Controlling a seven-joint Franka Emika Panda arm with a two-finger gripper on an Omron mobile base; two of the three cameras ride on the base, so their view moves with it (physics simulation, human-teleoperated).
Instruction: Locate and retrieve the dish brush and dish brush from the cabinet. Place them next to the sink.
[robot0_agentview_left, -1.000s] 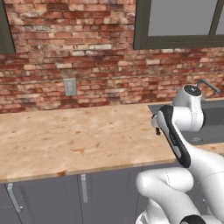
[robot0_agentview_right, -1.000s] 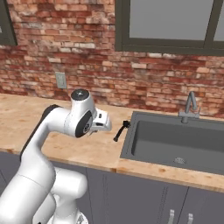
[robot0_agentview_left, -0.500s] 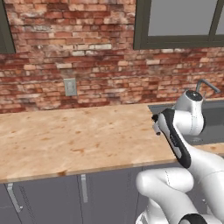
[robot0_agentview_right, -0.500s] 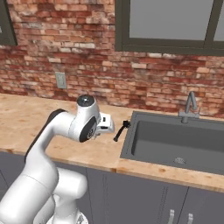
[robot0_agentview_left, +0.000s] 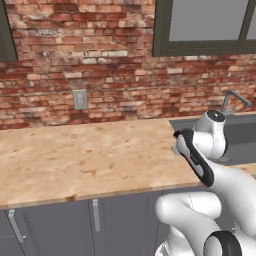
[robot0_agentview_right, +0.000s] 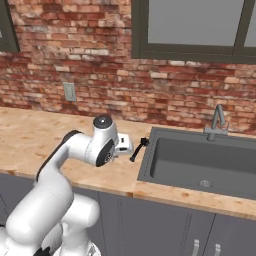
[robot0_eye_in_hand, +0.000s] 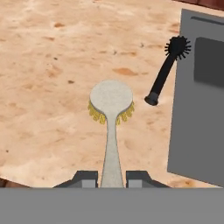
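Over the last second your arm has sunk toward the counter (robot0_agentview_right: 35, 135), gripper (robot0_eye_in_hand: 112, 178) clamped on the cream-handled dish brush (robot0_eye_in_hand: 111, 109) beside the sink (robot0_agentview_right: 200, 162), where the black dish brush (robot0_eye_in_hand: 167, 70) already lies on the rim, so release looks close.

The cream-handled dish brush (robot0_eye_in_hand: 111, 113) hangs above the tabletop (robot0_eye_in_hand: 48, 65), handle clamped in the gripper (robot0_eye_in_hand: 111, 177), its round cream head with tan bristles pointing away. The black dish brush (robot0_eye_in_hand: 168, 65) lies at the sink's (robot0_eye_in_hand: 192, 109) edge, spiky head on the rim, handle on the wood.
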